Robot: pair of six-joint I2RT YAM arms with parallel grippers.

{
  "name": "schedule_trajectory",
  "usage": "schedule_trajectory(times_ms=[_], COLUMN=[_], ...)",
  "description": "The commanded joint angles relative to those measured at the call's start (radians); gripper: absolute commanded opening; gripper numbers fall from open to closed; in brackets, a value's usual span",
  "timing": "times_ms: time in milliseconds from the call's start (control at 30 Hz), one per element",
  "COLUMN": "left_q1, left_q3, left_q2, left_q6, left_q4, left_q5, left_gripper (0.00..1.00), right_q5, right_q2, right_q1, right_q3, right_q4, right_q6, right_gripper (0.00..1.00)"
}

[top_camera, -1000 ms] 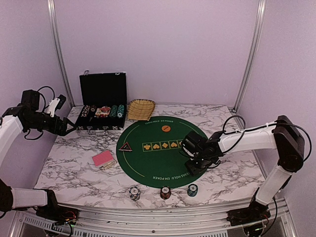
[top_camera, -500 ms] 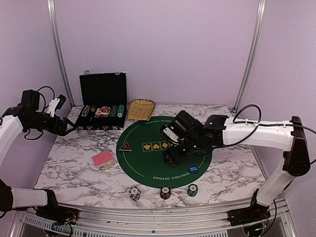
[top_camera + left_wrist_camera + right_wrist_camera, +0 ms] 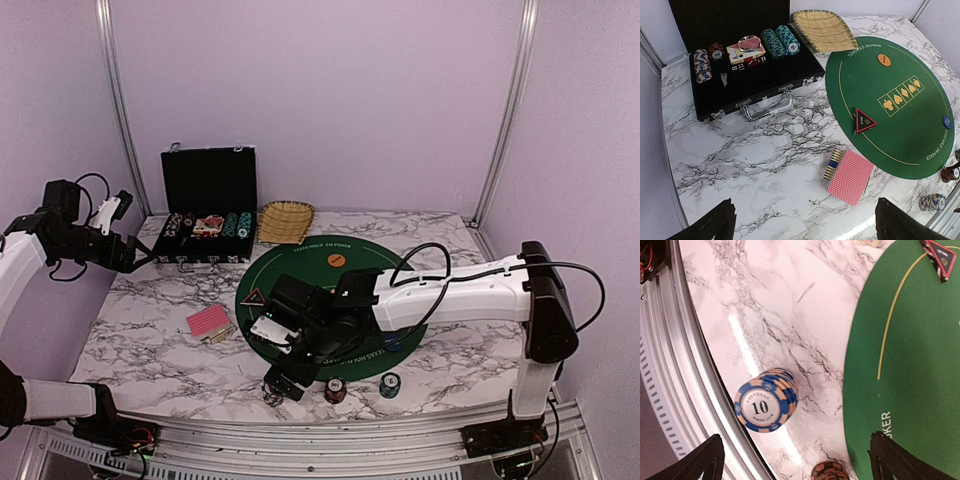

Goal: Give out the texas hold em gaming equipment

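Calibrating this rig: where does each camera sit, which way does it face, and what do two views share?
Top external: high behind the robot, looking down at the green mat; left arm and right arm show.
Left wrist: on the left gripper, facing down across the black case, cards and mat; its fingertips show.
Right wrist: on the right gripper, facing down on the blue chip stack; its fingertips show.
Shared: both wrist views hold that stack.
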Motion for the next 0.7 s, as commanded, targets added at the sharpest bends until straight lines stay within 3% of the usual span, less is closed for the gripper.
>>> schedule_trajectory(times_ms=[0, 300, 667], left_q1=[0.002, 0.002, 0.002], left_q3=[0.019, 0.019, 0.023], left_q2=[-0.012, -0.024, -0.030], left_q6=[-0.011, -0.006, 0.002], left_q4=[-0.020, -0.029, -0.038], left_q5=[-0.001, 0.005, 0.004], left_gripper=[0.99, 0.99, 0.99], right_q5=[-0.040, -0.053, -0.059], right_q2=[0.030, 0.105, 0.156], right_q1=[0.025, 0.045, 0.047], right_q3=[0.074, 0.111, 0.140], right_q4=[-0.019, -0.020, -0.006], right_q6=[-0.049, -0.084, -0.100], right_gripper=[0.99, 0.98, 0.83])
